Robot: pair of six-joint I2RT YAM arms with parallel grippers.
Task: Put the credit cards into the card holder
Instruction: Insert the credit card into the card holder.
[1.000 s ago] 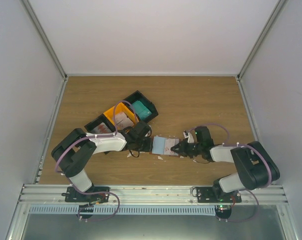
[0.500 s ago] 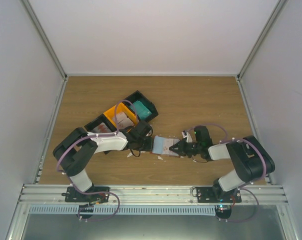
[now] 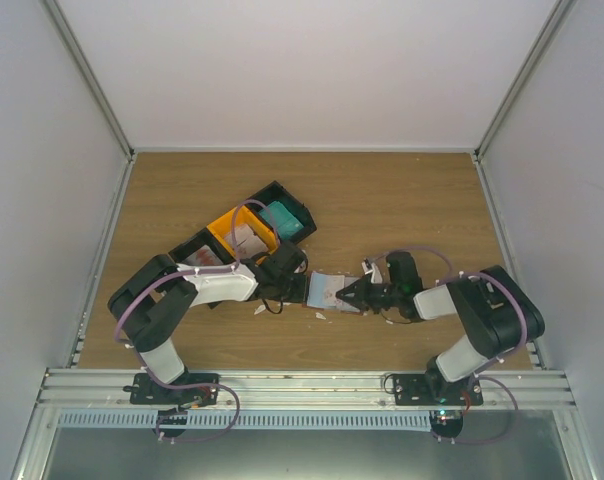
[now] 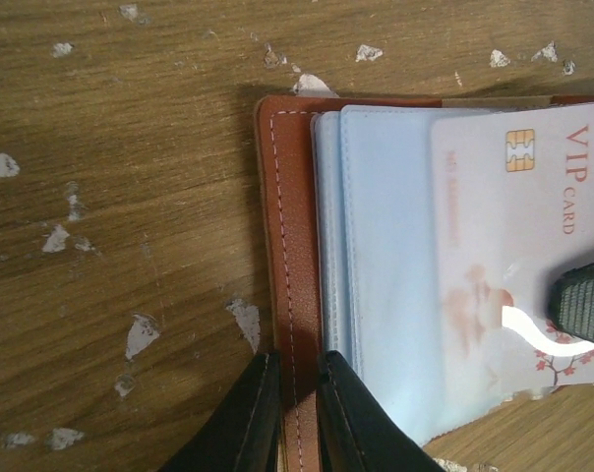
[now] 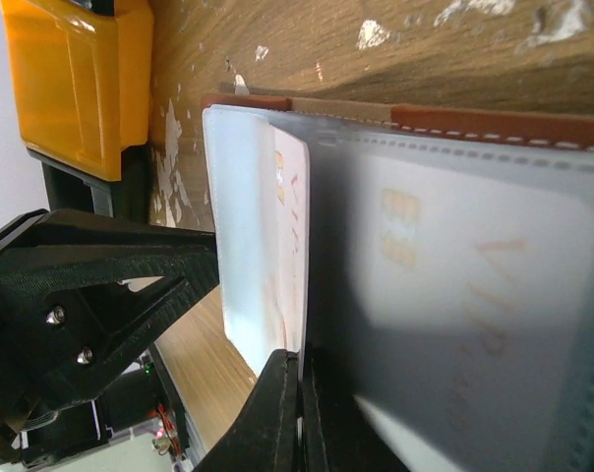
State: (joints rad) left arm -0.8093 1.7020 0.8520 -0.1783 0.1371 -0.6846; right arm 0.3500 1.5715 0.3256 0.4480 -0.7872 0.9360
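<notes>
The card holder (image 3: pixel 325 290) lay open on the wooden tabletop (image 3: pixel 402 200), between the two arms and close in front of the bins. The left gripper (image 4: pixel 295 418) reached it from the left side. Its jaws were clamped on the reddish-brown leather edge, one on each side of the stitched border.

Inside the holder, pale blue plastic sleeves (image 4: pixel 386 246) were spread like pages. A white card (image 4: pixel 533 226) with a gold chip and red letters "VIP CARD" lay against the sleeves. I could not tell if it was already inside one of them.

The right gripper (image 5: pixel 289 393) came from the right side, and its jaws were pressed together on the edge of this card.

Behind the left gripper stood an orange bin (image 3: pixel 222 225) with whitish cards in it. Just beside it stood a black bin (image 3: pixel 278 189) holding teal cards (image 3: pixel 282 218).
</notes>
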